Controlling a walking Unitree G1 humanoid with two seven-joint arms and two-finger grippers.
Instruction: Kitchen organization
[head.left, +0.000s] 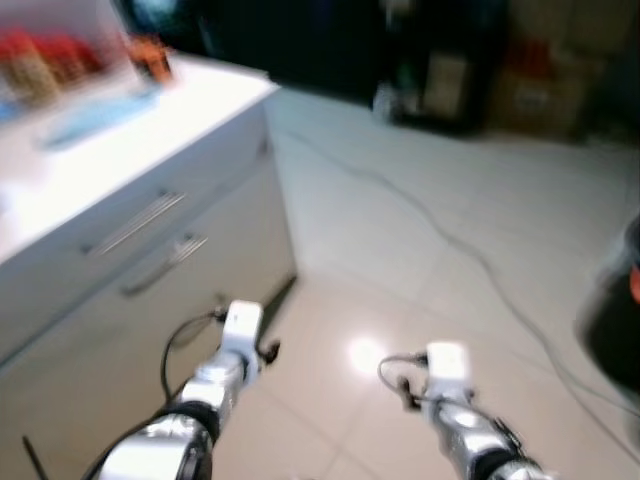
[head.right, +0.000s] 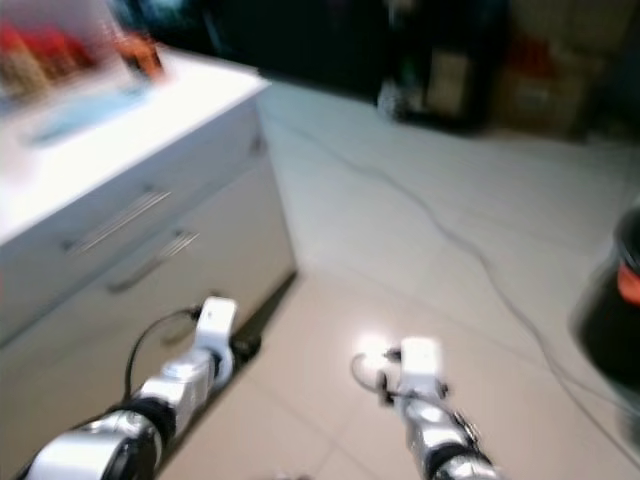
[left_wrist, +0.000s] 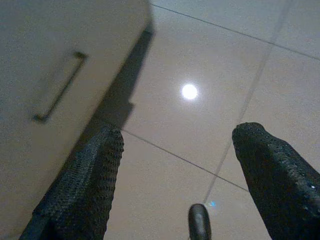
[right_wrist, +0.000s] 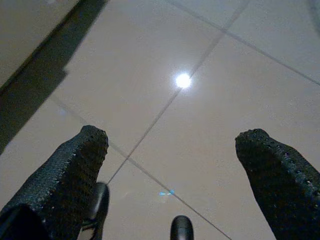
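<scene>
Beside white cabinet (head.left: 190, 250) | tiled floor (head.left: 420, 250), cable (head.left: 470, 255) ahead | left gripper (left_wrist: 175, 175), right gripper (right_wrist: 170, 170) fingers apart, empty

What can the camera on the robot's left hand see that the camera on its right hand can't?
The left wrist view has the cabinet front with its drawer handle, beside the left gripper, open. The right wrist view has the right gripper, open, with just a sliver of cabinet in one corner. Both share the shiny tiled floor, its grout lines and a bright light reflection.
</scene>
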